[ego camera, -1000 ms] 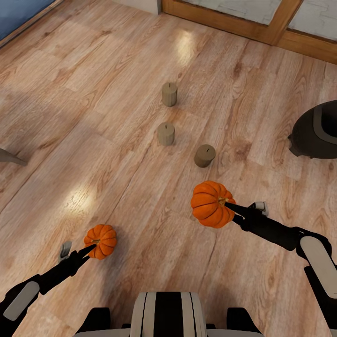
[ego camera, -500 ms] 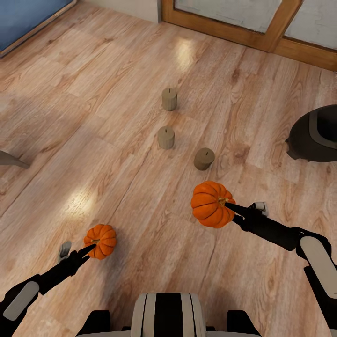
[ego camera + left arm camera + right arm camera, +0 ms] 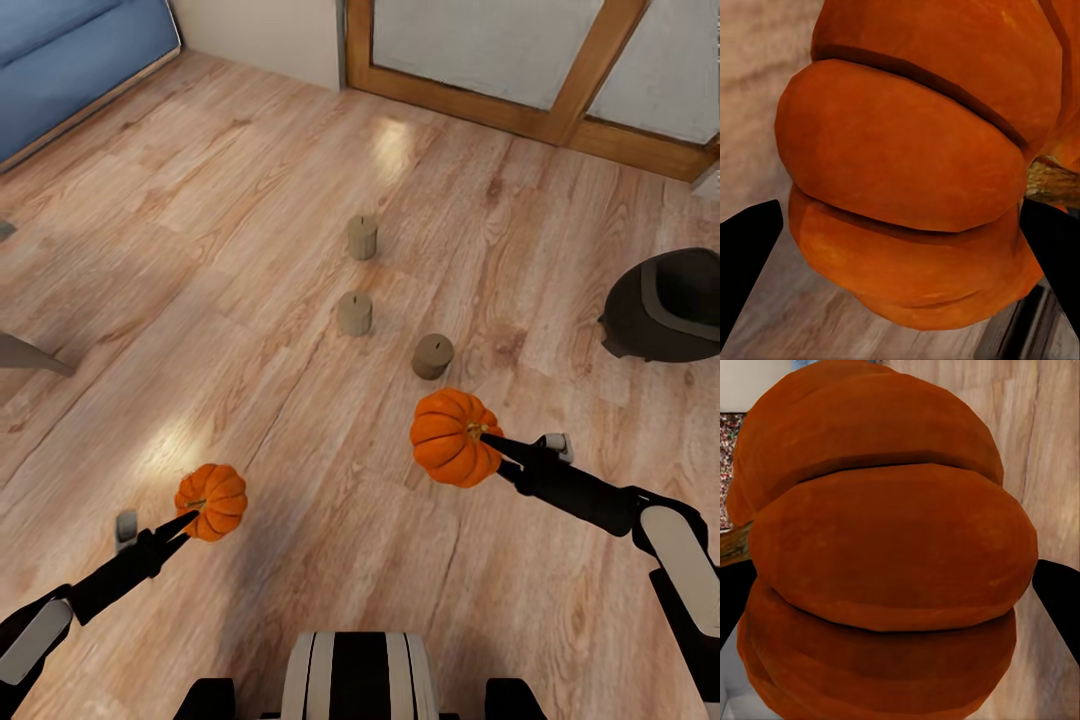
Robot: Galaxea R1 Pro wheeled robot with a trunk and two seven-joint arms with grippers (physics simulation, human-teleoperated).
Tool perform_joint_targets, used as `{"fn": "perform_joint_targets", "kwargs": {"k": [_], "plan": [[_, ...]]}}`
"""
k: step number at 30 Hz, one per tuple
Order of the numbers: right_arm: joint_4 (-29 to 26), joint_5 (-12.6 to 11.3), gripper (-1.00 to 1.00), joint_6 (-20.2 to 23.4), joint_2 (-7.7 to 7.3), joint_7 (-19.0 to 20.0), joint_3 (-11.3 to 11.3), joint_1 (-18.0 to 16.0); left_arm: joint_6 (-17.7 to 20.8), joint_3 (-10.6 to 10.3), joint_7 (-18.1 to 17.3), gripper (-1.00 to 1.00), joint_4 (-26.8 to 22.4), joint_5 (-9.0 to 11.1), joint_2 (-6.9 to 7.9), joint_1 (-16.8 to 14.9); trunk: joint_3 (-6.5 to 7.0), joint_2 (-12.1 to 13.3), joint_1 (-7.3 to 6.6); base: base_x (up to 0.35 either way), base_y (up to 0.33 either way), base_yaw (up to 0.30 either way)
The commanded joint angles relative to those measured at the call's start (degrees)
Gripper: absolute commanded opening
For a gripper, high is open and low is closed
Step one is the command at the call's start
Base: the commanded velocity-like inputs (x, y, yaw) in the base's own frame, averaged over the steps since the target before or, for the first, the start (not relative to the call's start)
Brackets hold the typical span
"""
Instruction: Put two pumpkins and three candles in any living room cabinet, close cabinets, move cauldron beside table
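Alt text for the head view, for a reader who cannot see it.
Each gripper holds an orange pumpkin above the wood floor: the left gripper the smaller pumpkin, the right gripper the larger pumpkin. Three candles and a black cauldron stand beyond.

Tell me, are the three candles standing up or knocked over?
Standing up. All three candles sit on the wooden floor with flat tops and wicks up.

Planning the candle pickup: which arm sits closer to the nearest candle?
Right. Its gripper, shut on the larger pumpkin, is just short of the nearest candle; the left gripper is farther. Both are occupied, though.
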Motion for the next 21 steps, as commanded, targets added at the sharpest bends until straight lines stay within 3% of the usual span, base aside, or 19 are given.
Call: {"fn": "perform_joint_targets", "kwargs": {"k": [1, 6, 11, 21], "plan": [[0.43, 0.24, -1.0, 0.2, 0.01, 0.34, -0.11, -0.04, 0.41, 0.0, -0.44, -1.0, 0.03, 0.16, 0.06, -0.03, 0.2, 0.01, -0.03, 0.0, 0.0, 0.0], [2.14, 0.3, -1.0, -3.48, 0.02, 0.32, -0.15, -0.04, 1.59, 0.1, -1.4, -1.0, -0.31, 0.23, 0.13, 0.0, 1.31, 0.07, -0.16, 0.0, 0.0, 0.0], [4.63, 0.38, -1.0, -4.62, 0.06, 0.29, -0.18, 0.01, 5.44, 0.26, -2.17, -1.0, -2.14, 0.2, 0.13, 0.0, 2.42, 0.14, -0.29, 0.0, 0.0, 0.0], [7.36, 0.53, -1.0, -7.87, -0.01, 0.36, -0.19, -0.01, 6.06, 0.28, -2.22, -1.0, -2.69, 0.3, 0.14, 0.0, 4.63, 0.27, -0.55, 0.0, 0.0, 0.0]]}}
